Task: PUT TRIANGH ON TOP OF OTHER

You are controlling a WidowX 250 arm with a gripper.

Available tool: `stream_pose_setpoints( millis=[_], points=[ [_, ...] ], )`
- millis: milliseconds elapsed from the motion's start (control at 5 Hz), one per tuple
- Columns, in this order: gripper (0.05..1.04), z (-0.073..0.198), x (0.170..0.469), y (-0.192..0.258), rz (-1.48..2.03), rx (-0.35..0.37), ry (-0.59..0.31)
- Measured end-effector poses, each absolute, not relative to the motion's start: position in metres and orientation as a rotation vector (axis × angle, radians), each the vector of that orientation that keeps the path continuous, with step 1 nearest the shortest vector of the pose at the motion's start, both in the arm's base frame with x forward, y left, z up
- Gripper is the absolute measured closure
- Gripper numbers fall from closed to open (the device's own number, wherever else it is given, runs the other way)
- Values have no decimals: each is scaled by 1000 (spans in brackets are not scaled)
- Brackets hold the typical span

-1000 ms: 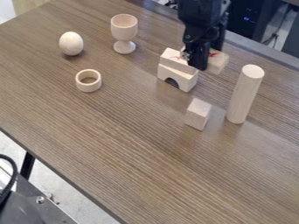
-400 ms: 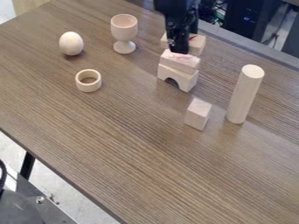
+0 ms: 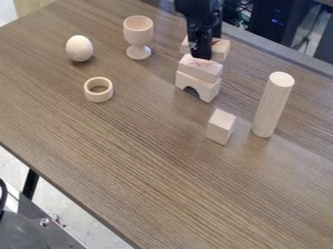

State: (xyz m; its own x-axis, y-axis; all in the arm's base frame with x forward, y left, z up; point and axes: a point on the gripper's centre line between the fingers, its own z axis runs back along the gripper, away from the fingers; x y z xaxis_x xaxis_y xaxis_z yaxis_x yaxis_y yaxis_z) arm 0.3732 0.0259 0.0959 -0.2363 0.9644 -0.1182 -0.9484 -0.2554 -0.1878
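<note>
Camera view: the black tool [image 3: 201,55] hangs from the top edge, just above or behind the small stack, and seems closed on a red-marked block [image 3: 222,50], whose ends stick out on either side. I take that for the triangle to be placed; its outline is too covered to be sure of the shape. Under and in front of it, a pale block [image 3: 202,71] sits on the arch block [image 3: 207,91], and it looks like the "other" meant to take the load. Whether the two already touch cannot be told from this slant.

To do the setting-down well, first line the carried piece up with the length of the pale block and bring its middle over the middle of the stack, since the arch gives a narrow footing. Keep its base level, then lower straight and slowly until it bears evenly from end to end. Any sideways push while pressing could slide the middle block off the arch. Let go gently, without twisting, and lift straight up before swinging away. If the arm must leave sideways, give the upright cylinder [image 3: 271,104] and the goblet [image 3: 138,31] a wide berth; both look easy to tip.
</note>
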Motion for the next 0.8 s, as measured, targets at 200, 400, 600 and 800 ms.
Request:
stream_pose_setpoints(
  millis=[200, 400, 600, 800],
  points=[
    [527, 94, 377, 30, 1805, -206, -94],
    [527, 94, 378, 29, 1797, -190, -99],
    [527, 92, 375, 27, 1795, -168, -95],
    [527, 86, 370, 26, 1816, -147, -81]
  ],
)
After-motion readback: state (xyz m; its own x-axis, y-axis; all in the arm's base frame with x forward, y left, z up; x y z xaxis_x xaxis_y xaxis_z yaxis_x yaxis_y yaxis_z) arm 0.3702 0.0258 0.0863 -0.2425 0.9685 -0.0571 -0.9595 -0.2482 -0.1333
